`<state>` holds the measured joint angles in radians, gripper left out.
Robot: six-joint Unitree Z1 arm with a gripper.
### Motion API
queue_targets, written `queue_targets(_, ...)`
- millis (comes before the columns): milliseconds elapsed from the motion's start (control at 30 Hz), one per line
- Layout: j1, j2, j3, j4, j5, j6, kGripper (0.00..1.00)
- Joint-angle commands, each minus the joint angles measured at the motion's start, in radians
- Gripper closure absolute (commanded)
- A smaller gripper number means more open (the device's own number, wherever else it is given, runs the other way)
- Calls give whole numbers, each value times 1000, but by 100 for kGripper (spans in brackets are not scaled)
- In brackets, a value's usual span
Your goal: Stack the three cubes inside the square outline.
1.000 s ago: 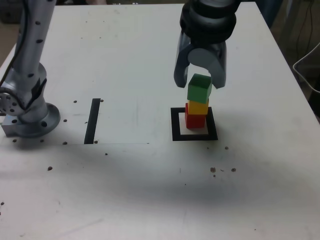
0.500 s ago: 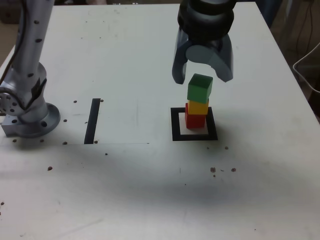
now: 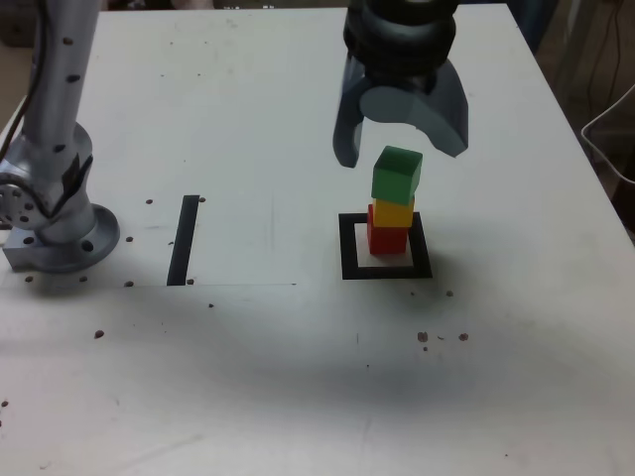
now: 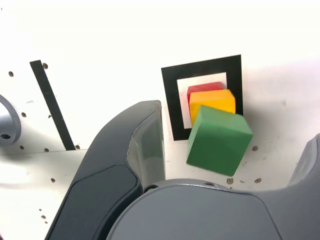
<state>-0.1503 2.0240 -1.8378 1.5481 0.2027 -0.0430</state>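
The gripper [image 3: 401, 151] has let go and lifted; its fingers [image 3: 346, 151] are spread wide, holding nothing. On the table [image 3: 298, 377], inside the square outline [image 3: 347, 248], red cube [image 3: 387, 239], yellow cube [image 3: 394, 213] and crooked green cube [image 3: 397, 175] stand stacked. The job looks done.

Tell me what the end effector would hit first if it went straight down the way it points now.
Most likely the green cube topping the stack: the open end effector hangs just above it, jaws spread to either side. Straight down, they might straddle it rather than strike; depth is uncertain.
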Motion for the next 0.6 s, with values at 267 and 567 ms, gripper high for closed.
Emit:
queue_targets(267, 21, -158, 132, 2, -54, 36, 1)
queue_targets(567, 35, -311, 297, -17, -76, 41, 1)
